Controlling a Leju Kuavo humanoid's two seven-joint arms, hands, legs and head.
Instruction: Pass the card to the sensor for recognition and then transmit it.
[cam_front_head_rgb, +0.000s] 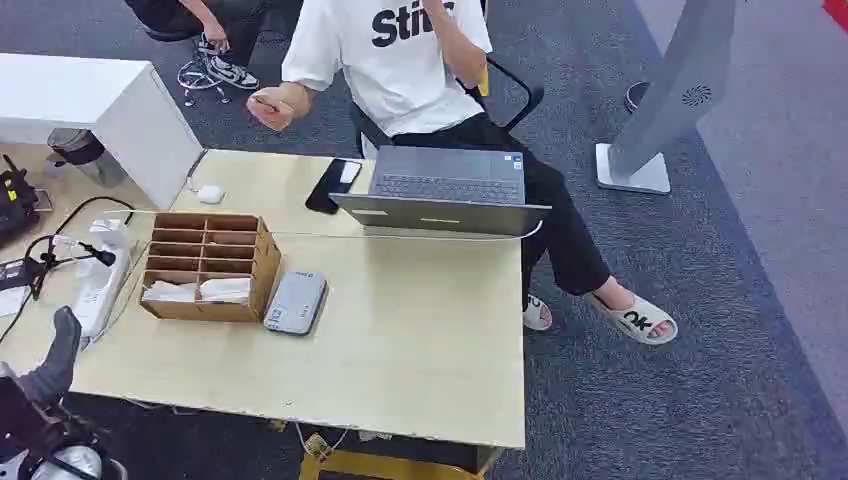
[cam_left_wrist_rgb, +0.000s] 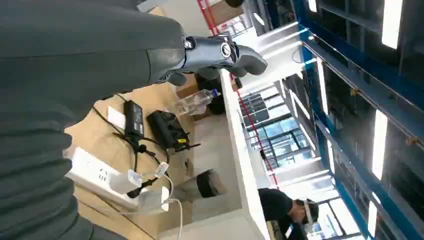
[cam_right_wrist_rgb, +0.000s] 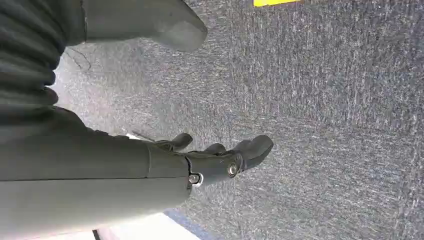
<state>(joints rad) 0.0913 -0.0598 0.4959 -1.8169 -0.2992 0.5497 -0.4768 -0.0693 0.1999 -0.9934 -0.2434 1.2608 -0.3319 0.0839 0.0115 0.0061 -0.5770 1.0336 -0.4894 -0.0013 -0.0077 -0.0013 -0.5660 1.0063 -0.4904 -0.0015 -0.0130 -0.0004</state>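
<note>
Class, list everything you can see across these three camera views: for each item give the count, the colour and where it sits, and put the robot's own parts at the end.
Table: one, light wood, centre.
Wooden organiser box: one, brown, table's left part, white items in its front slots.
Card reader: one, grey, flat beside the organiser.
Laptop: one, grey, open, table's far edge.
Phone: one, black, left of the laptop.
Power strip: one, white, table's left edge.
Seated person: one, white T-shirt, behind the table.
Water bottle: one, clear, left wrist view.
Left robot hand: one, dark grey, empty.
Right robot hand: one, dark grey, empty, over grey carpet.
</note>
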